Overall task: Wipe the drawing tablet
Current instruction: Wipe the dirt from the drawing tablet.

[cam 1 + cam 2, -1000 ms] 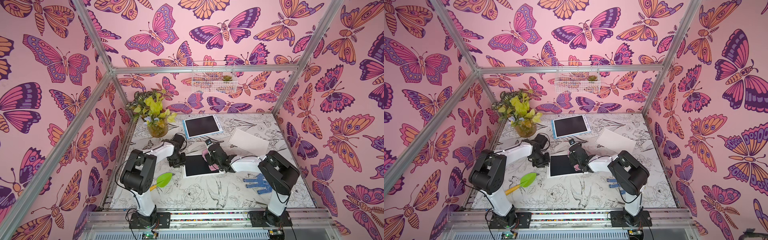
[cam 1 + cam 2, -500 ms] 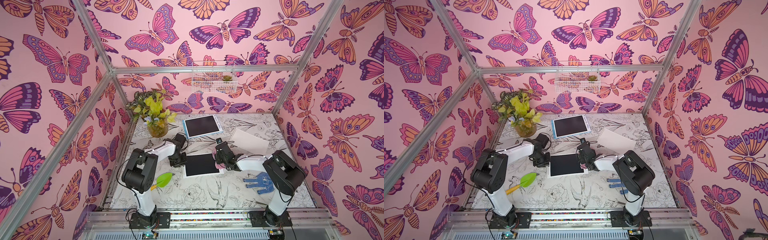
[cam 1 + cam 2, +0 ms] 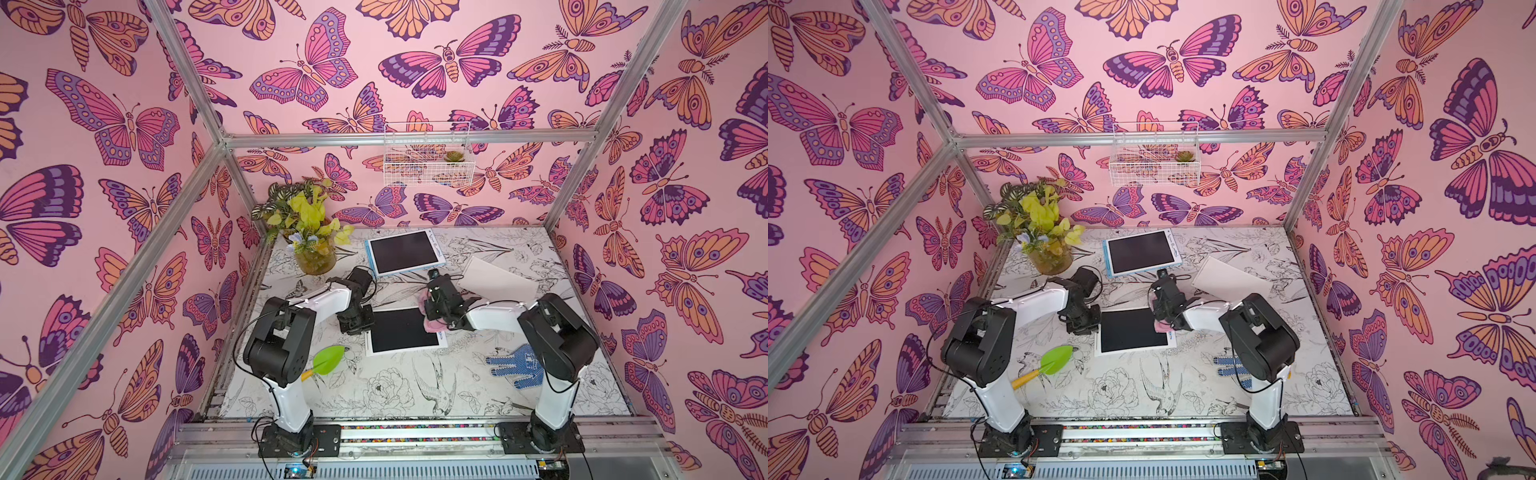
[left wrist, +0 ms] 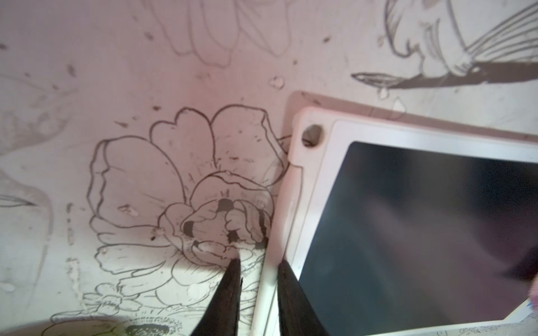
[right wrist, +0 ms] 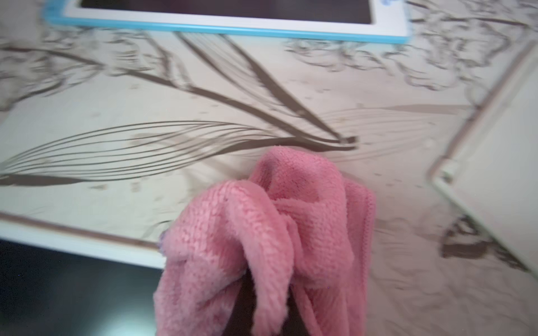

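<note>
Pink cloth [image 5: 262, 232] in right claw [image 3: 434, 321]; drawing tablet [image 3: 401, 330] print illegible.

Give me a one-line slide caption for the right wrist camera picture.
Right gripper, shut on a pink cloth, at the edge of the white drawing tablet; a blue-edged tablet lies beyond.

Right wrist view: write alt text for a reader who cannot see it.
A bunched pink cloth, pinched in the right hand, overlaps the edge of a white-framed tablet with a dark screen. Beyond it on the flower-printed table lie a blue-edged tablet and a white board.
</note>
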### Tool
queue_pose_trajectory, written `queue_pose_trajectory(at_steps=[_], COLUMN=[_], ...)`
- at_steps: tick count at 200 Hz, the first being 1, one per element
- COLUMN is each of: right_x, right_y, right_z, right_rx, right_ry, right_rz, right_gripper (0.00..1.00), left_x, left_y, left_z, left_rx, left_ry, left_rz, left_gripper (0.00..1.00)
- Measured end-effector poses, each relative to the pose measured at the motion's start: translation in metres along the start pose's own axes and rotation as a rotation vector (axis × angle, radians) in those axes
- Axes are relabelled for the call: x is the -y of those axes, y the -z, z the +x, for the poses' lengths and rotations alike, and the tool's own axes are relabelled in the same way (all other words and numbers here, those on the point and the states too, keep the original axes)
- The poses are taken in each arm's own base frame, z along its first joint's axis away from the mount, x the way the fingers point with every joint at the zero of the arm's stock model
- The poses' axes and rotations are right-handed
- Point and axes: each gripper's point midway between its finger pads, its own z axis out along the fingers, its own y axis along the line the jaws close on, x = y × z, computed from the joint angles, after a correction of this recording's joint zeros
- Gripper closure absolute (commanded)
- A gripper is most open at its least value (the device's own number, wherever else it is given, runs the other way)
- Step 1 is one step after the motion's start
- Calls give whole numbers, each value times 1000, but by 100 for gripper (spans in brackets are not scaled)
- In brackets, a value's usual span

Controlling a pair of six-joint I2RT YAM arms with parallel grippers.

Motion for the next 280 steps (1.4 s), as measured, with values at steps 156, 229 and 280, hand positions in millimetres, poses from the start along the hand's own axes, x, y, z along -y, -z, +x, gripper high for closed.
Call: queue_pose_trajectory(at_steps=[156,229,280], right_x=[-82,-9,-78], right_y=[27,30,38], right_z=[28,39,47], right_rx=[-60,-85,-96], right_ry=[125,-9,85], right_rz=[-142,-47,-156], right_gripper=[100,100,100], left_x=[1,1,1], left_y=[0,0,0], left_z=[1,1,1], left_rx=[5,17,21], left_ry=[17,17,23], left_rz=[3,4,6], left_gripper=[76,76,76])
